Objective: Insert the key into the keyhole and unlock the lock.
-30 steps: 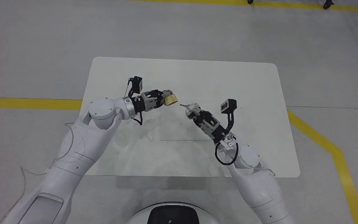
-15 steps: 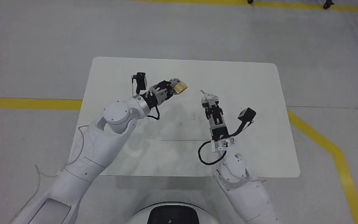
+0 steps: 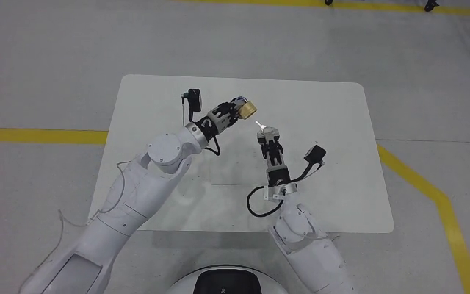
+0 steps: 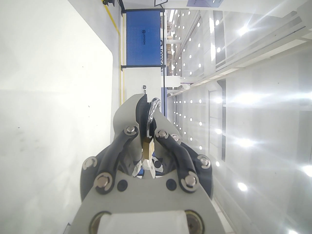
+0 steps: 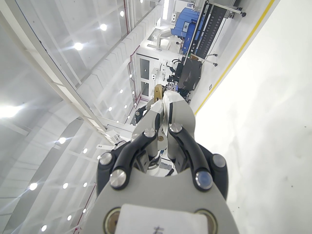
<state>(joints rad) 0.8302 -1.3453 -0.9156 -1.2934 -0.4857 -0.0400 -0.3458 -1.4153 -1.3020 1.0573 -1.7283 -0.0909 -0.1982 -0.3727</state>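
The left tool [image 3: 239, 112] is hovering over the worktop [image 3: 330, 110], clamping a brass padlock [image 3: 250, 110] by its silver shackle. The right tool [image 3: 266, 135] is pointing at the padlock, pinching what seems to be the key [image 3: 259, 126], its tip just beside the padlock and apart from it.

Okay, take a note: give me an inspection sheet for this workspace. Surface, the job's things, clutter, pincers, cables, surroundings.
surface: white table, a few faint scuffs
job's things: lock held off the table in the left pincer; key in the right pincer, tip close to the lock, apparently not inserted
clutter: nothing seen
pincers: both shut, each on its thing
cables: black cable looped at the right forearm; another by the left wrist
surroundings: grey floor with a yellow line
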